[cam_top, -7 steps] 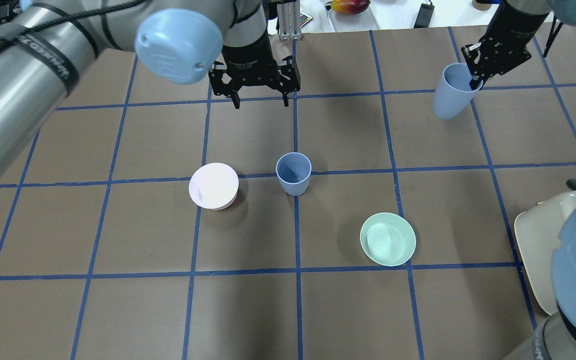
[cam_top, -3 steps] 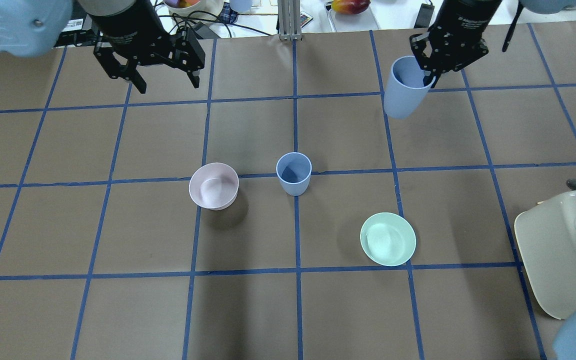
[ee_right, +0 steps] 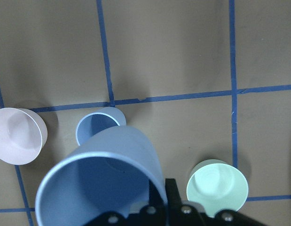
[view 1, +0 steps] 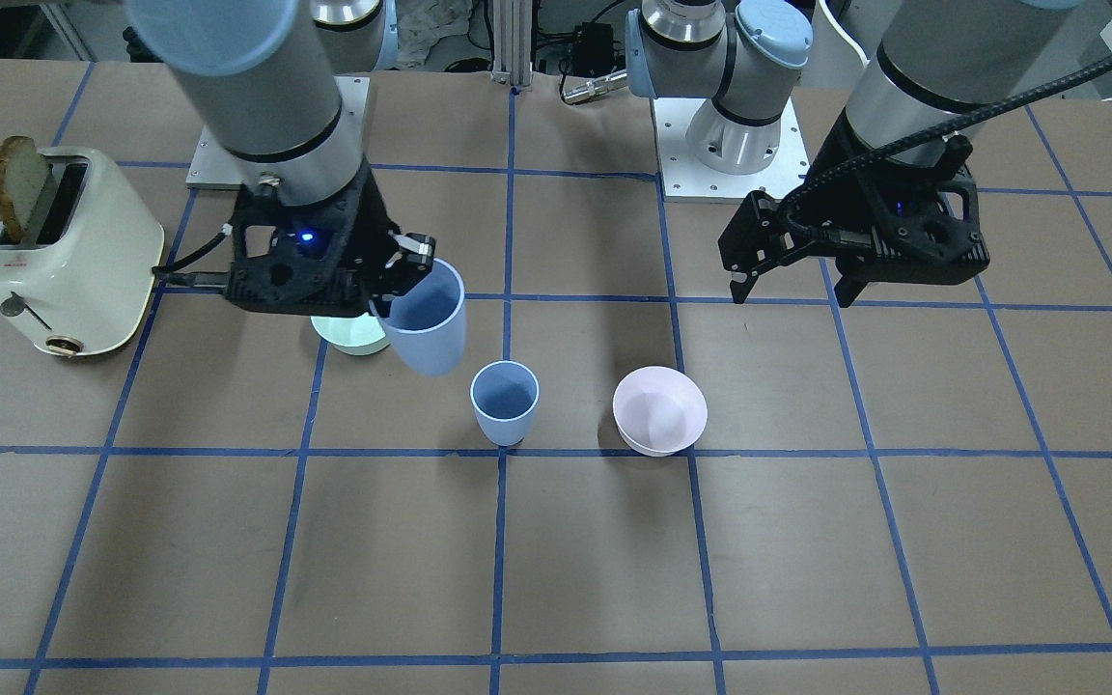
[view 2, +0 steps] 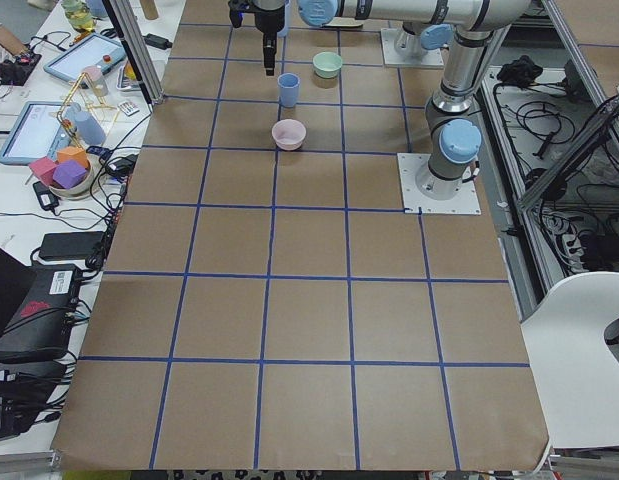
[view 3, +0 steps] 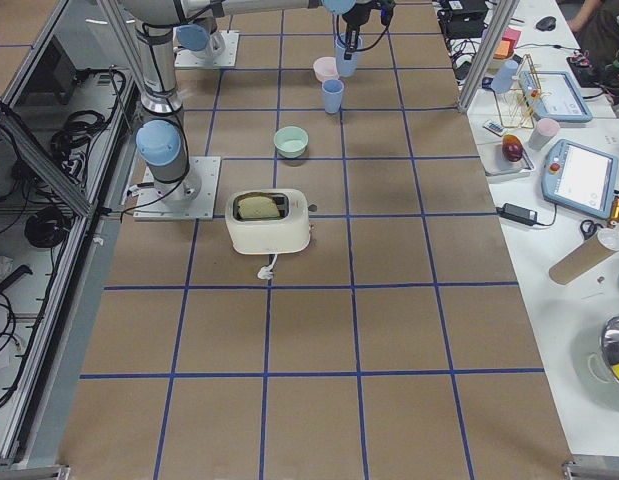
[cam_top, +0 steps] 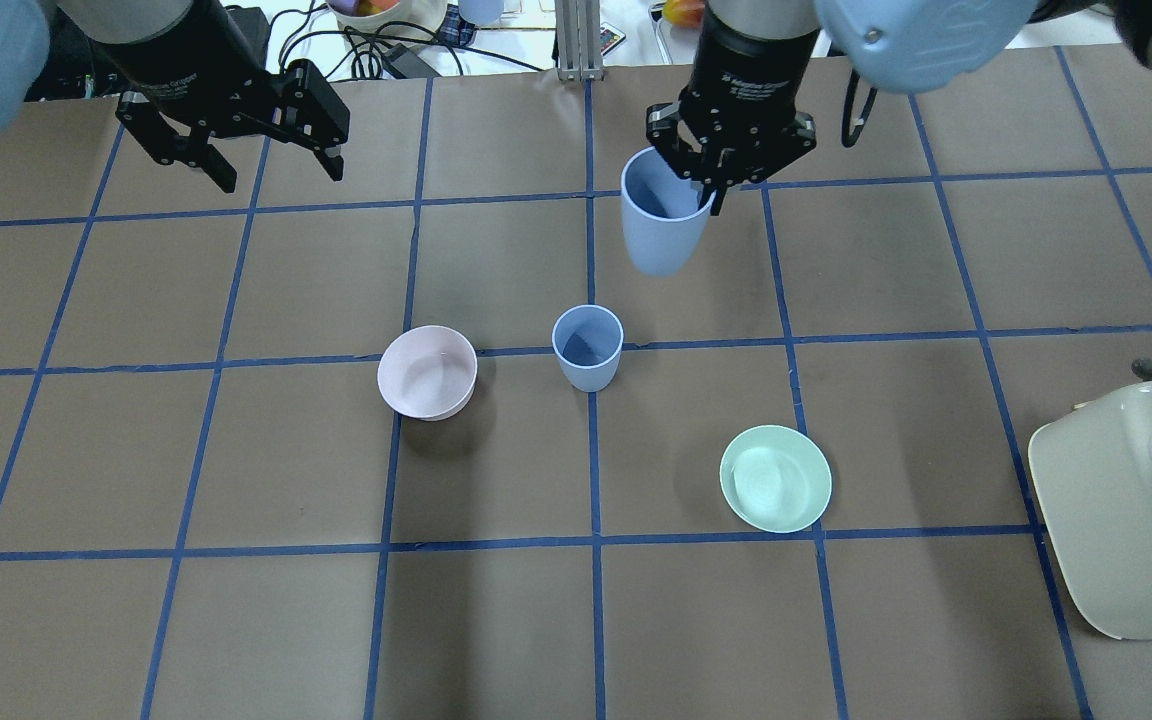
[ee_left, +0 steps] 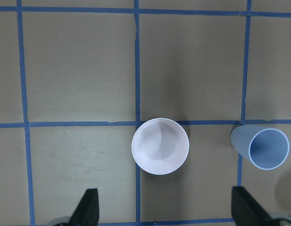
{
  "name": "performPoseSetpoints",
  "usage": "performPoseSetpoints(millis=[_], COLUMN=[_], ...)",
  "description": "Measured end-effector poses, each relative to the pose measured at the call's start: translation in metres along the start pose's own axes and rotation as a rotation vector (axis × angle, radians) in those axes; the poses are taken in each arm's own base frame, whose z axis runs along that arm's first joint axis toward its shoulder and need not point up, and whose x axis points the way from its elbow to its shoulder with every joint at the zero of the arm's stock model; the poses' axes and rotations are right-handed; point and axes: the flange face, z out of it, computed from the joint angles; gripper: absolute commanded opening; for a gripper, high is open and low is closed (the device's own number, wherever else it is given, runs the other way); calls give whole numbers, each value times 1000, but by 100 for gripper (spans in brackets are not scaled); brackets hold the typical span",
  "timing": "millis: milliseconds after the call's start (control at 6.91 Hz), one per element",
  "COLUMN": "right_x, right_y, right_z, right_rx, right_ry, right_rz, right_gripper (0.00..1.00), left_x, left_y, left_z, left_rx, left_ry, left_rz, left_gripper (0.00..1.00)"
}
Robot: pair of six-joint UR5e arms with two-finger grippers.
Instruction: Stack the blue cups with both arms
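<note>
One blue cup (cam_top: pixel 587 347) stands upright at the table's middle; it also shows in the front view (view 1: pixel 505 401), the left wrist view (ee_left: pixel 266 148) and the right wrist view (ee_right: pixel 98 127). My right gripper (cam_top: pixel 711 196) is shut on the rim of the second blue cup (cam_top: pixel 661 223), holding it in the air, beyond and slightly right of the standing cup; the held cup also shows in the front view (view 1: pixel 428 319) and large in the right wrist view (ee_right: pixel 100 183). My left gripper (cam_top: pixel 281 176) is open and empty, high over the far left.
A pale pink bowl (cam_top: pixel 427 371) sits left of the standing cup. A mint-green bowl (cam_top: pixel 775 477) sits near right. A cream toaster (cam_top: pixel 1131 500) with bread stands at the right edge. Clutter lies beyond the table's far edge.
My right gripper has carried the held cup left, from the far right toward the middle. My left arm has swung left and away from the centre, its gripper still open.
</note>
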Motion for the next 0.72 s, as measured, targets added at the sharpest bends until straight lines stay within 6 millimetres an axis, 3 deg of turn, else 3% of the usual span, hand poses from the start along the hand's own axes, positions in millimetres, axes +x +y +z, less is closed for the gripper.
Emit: performPoseSetpoints(millis=[289,724], right_x=[-37,-41], right_y=[13,13], right_z=[27,90], right_rx=[20,52], right_ry=[-6,-16], right_rz=[49,67], right_gripper=[0,0], left_x=[-1,-2], left_y=[1,1], left_z=[-1,-1], left_rx=[2,1], left_ry=[-1,-2], left_rz=[-5,-7], left_gripper=[100,100])
